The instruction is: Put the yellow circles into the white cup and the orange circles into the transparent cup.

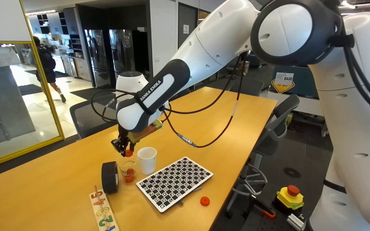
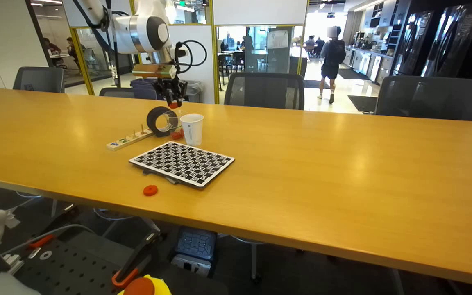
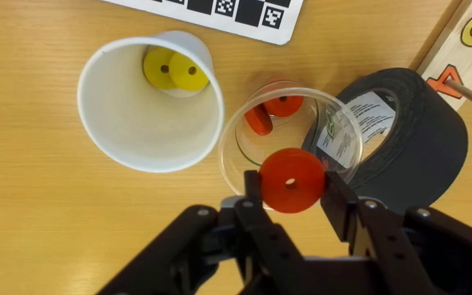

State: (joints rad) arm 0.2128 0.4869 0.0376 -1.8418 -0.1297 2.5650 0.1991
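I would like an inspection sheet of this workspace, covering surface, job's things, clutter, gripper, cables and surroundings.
Surface: wood-coloured table, reflecting light.
Job's things: white cup holds yellow discs; clear cup holds orange discs; loose orange disc lies on the table.
Clutter: tape roll on its edge, checkered board, number board with pegs.
Gripper: shut on held orange disc, above the clear cup.
Cables: hang in loops from the arm.
Surroundings: chairs by the table, walking person in the background.

Transparent cup (image 3: 284,133) smooth plastic; table (image 2: 322,176) wood-grained (glossy).
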